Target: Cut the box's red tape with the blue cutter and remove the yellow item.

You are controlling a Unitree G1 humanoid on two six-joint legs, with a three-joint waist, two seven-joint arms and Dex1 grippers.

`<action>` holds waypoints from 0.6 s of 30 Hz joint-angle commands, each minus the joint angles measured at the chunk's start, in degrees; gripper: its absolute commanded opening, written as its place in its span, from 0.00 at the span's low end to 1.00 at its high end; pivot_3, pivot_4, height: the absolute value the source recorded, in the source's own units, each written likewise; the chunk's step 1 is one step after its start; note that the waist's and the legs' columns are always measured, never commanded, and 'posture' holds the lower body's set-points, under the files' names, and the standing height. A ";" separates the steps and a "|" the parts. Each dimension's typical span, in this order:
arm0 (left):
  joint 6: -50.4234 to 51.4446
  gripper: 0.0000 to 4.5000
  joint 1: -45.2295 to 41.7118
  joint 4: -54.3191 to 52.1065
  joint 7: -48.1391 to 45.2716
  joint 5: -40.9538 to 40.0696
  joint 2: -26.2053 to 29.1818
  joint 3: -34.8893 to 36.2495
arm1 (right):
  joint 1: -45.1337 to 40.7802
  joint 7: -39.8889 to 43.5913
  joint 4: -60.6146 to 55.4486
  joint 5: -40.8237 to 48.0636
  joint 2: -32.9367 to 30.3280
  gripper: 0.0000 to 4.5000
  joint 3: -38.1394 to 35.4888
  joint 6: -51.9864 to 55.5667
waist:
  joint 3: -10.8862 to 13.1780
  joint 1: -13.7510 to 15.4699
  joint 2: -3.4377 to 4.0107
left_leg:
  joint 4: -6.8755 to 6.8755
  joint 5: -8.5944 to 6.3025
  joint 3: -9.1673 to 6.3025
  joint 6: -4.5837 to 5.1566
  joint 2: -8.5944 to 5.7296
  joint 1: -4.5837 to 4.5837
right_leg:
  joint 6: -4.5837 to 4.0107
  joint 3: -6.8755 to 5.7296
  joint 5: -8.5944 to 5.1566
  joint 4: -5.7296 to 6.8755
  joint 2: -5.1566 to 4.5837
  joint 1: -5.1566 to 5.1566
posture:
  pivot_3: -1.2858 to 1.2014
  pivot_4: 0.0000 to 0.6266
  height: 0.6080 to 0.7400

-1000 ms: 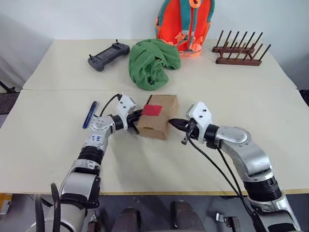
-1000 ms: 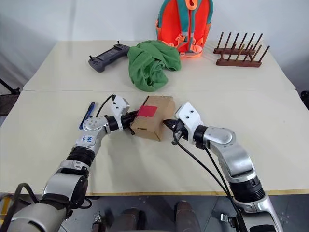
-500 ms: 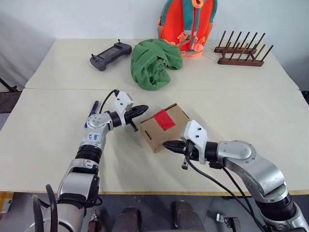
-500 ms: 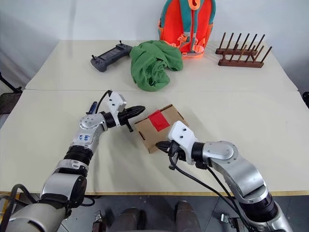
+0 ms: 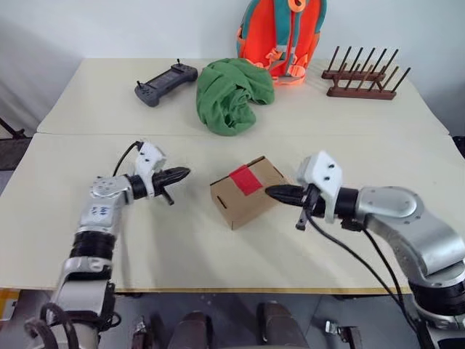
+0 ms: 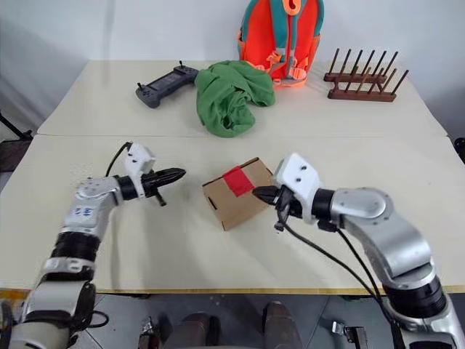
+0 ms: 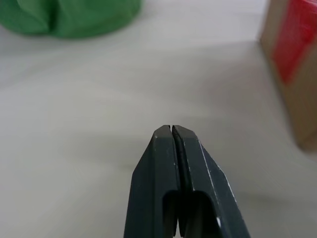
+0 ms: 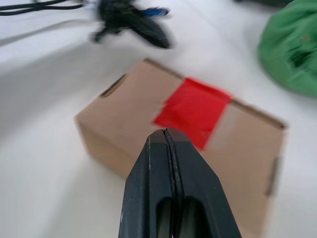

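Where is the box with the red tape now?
In the head views, the box sits on the near table, between the left gripper and the right gripper, nearer than the green cloth.

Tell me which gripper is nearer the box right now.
Right. The right gripper, shut, has its tip just beside the box on its right side. The left gripper, also shut, is off to the box's left across a stretch of bare table.

Right gripper [image 8: 166, 132] fingers closed, pointing at box [image 8: 129, 114] w/ red tape [image 8: 192, 110].
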 commanded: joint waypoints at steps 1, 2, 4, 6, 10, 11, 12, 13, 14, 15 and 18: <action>15.05 0.01 7.63 -16.41 -5.25 -6.68 6.32 0.63 | -5.10 1.30 12.69 -4.49 -1.70 0.00 -1.91 -9.37 | 0.00 -0.68 0.00 | -0.03 0.00 0.04 0.00 0.01 0.00 | 0.00 0.04 0.03 0.03 0.00 0.00 | 0.52 0.24 1.00; 18.43 0.01 9.86 -20.19 -5.30 -8.55 7.23 0.77 | -6.88 1.52 17.81 -6.30 -1.41 0.00 -0.99 -12.73 | 0.01 -0.66 0.02 | -0.05 -0.01 0.08 0.02 0.01 0.01 | 0.01 0.08 0.06 0.01 -0.01 0.01 | 0.52 0.24 1.00; 25.33 0.01 13.03 -26.76 -4.45 -12.46 7.71 1.20 | -10.08 2.70 26.94 -9.15 -0.52 0.00 0.67 -18.83 | 0.02 -0.31 0.03 | -0.04 -0.01 0.06 0.06 0.01 0.04 | 0.01 0.06 0.06 -0.09 -0.08 0.03 | 0.52 0.24 1.00; 28.83 0.01 14.79 -30.70 -3.88 -14.16 7.84 0.65 | -12.38 3.88 33.36 -11.05 0.53 0.00 1.94 -22.99 | 0.03 0.02 0.03 | -0.03 0.00 0.04 0.08 0.02 0.03 | 0.01 0.05 0.06 -0.08 -0.09 0.05 | 0.52 0.24 1.00; 32.16 0.01 16.68 -35.01 -0.76 -15.82 5.44 -0.83 | -16.28 5.76 44.62 -15.32 2.77 0.00 5.03 -30.21 | 0.04 -0.07 0.05 | -0.02 0.01 0.10 0.08 0.00 0.03 | 0.01 0.07 0.07 -0.07 -0.08 0.04 | 0.52 0.24 1.00; 32.56 0.01 16.78 -35.59 0.05 -16.03 4.70 -1.00 | -16.79 6.21 46.39 -15.95 3.28 0.00 5.42 -31.50 | 0.03 -0.12 0.05 | -0.02 0.01 0.10 0.08 -0.01 0.02 | 0.02 0.07 0.07 -0.06 -0.08 0.04 | 0.52 0.24 1.00; 32.22 0.01 16.92 -36.33 1.31 -16.06 3.30 -1.10 | -16.94 6.71 47.68 -16.62 3.70 0.00 5.98 -32.26 | 0.03 -0.15 0.05 | -0.02 0.01 0.10 0.08 0.00 0.03 | 0.02 0.06 0.08 -0.07 -0.07 0.04 | 0.52 0.24 1.00; 31.10 0.01 16.81 -36.51 2.96 -15.81 1.41 -1.03 | -16.60 7.61 48.03 -16.88 3.92 0.00 6.47 -32.63 | 0.03 -0.17 0.05 | -0.02 0.01 0.10 0.08 0.00 0.03 | 0.02 0.05 0.08 -0.07 -0.06 0.04 | 0.52 0.24 1.00; 30.27 0.01 16.76 -36.61 4.12 -15.57 0.08 -0.93 | -16.33 8.29 48.21 -17.03 4.07 0.00 6.76 -32.85 | 0.03 -0.17 0.05 | -0.02 0.01 0.09 0.08 0.01 0.03 | 0.02 0.04 0.08 -0.05 -0.05 0.03 | 0.52 0.24 1.00; 29.62 0.01 16.65 -36.56 5.24 -15.07 -1.08 -1.22 | -15.81 9.16 47.79 -16.76 4.15 0.00 6.88 -32.55 | 0.04 -0.15 0.05 | -0.02 0.01 0.09 0.08 0.01 0.03 | 0.02 0.04 0.08 -0.05 -0.04 0.03 | 0.52 0.24 1.00; 26.79 0.01 16.13 -35.20 7.10 -13.03 -3.19 -3.01 | -13.93 11.02 45.19 -15.92 3.94 0.00 6.74 -30.95 | 0.04 -0.11 0.05 | 0.00 0.01 0.09 0.08 0.01 0.02 | 0.02 0.03 0.08 -0.06 -0.04 0.03 | 0.52 0.24 1.00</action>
